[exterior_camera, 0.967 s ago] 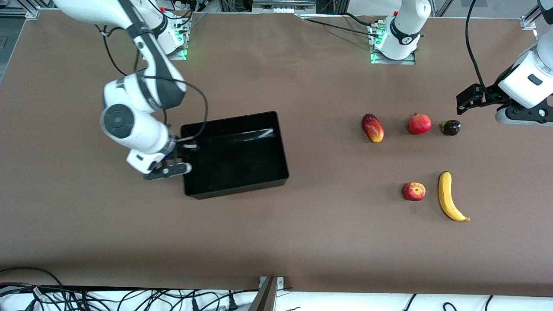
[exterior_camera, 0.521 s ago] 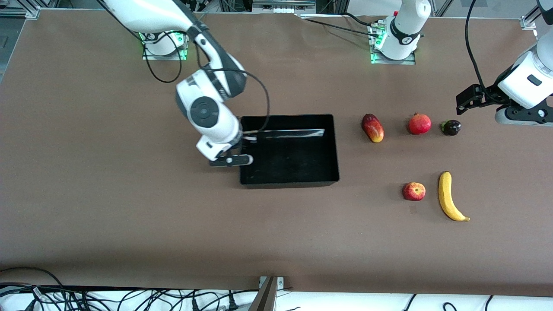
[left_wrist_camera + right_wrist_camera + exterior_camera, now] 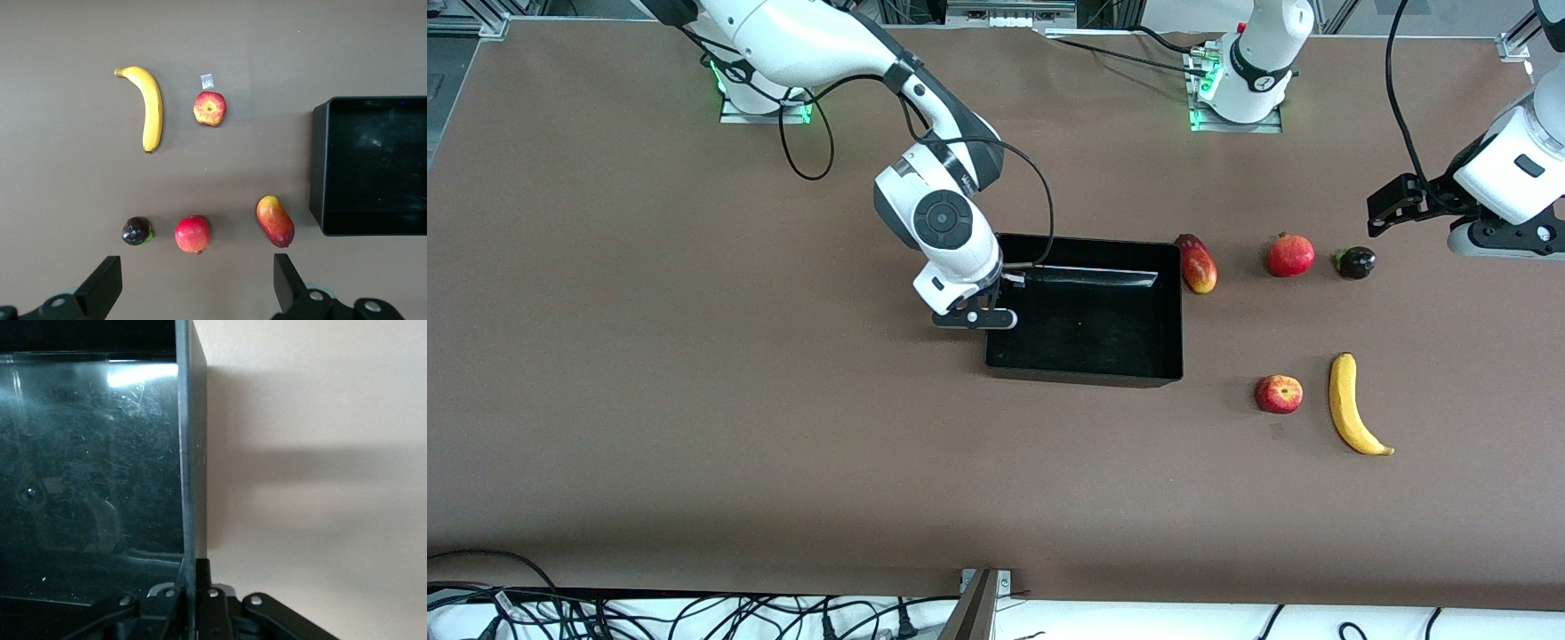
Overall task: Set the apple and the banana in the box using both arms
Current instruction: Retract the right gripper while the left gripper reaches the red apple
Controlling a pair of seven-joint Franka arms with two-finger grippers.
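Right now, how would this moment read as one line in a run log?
right tool: shut on box wall | left tool: open, waiting above fruit | apple, banana: on table

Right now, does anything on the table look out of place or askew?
One thing: the box has its corner close to the mango-like fruit, so that fruit may get shoved. The right gripper is shut on the box's wall. The apple and banana lie apart on the table; the left gripper waits open.

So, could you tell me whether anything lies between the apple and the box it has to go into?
Nothing visible does. Bare table separates the apple from the box. The mango-like fruit sits near the box's corner farther from the camera, off that path. The banana lies beside the apple, away from the box.
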